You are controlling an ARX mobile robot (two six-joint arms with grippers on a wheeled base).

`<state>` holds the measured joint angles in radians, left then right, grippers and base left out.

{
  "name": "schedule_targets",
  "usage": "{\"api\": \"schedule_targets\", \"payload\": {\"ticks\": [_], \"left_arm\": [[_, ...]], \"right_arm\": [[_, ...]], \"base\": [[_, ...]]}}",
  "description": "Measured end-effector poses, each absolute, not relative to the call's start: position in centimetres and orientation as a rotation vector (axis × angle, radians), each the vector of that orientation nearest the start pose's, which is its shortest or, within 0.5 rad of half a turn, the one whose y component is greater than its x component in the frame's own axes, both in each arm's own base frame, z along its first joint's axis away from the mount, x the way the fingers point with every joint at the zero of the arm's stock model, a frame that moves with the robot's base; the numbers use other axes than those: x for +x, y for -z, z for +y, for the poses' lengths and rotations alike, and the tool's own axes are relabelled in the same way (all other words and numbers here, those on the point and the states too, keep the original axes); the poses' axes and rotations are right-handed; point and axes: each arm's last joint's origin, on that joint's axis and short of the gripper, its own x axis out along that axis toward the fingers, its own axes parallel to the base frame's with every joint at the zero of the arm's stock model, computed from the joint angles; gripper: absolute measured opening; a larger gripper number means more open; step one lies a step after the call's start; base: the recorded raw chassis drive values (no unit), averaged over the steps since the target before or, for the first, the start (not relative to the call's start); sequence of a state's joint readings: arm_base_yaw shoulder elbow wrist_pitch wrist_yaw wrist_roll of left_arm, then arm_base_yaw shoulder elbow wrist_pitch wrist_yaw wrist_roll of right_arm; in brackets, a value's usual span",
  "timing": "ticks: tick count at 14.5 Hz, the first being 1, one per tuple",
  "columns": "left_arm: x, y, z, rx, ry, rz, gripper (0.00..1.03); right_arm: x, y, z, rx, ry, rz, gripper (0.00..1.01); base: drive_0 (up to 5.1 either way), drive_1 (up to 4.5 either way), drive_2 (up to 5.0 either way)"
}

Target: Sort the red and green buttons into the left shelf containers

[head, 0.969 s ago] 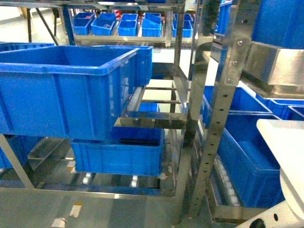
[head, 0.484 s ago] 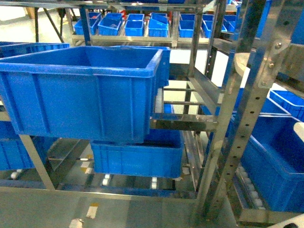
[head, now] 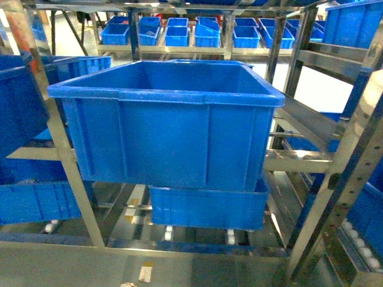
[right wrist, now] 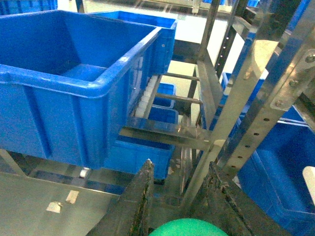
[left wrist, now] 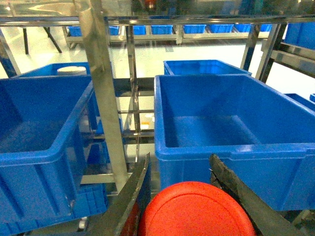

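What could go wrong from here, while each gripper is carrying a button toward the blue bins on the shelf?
1. The steel upright stands just ahead of the left gripper holding the red button; reaching forward may clip it.
2. Two blue bins sit on either side of that post, the left bin and the right bin; the wrong bin is an easy mistake.
3. The right gripper shows only the top of the green button, so its grip security is unclear.

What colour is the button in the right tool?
Green, seen best in the right wrist view.
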<state>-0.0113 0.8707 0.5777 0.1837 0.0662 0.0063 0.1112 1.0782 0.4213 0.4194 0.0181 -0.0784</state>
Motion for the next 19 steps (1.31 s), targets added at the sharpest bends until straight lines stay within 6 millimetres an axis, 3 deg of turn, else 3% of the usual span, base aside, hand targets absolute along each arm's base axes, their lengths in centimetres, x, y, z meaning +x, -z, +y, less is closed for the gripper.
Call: {"api": "schedule_targets", "payload": {"ticks": [19], "left_arm": [[19.78,-28.19,-0.34,0.003,0.07,0.106,0.32]], "right_arm": [[21.84,-21.06,2.4,-0.093,-0.106,0.24,0.29]], "base": [[-5.1,3.13,1.3]]}}
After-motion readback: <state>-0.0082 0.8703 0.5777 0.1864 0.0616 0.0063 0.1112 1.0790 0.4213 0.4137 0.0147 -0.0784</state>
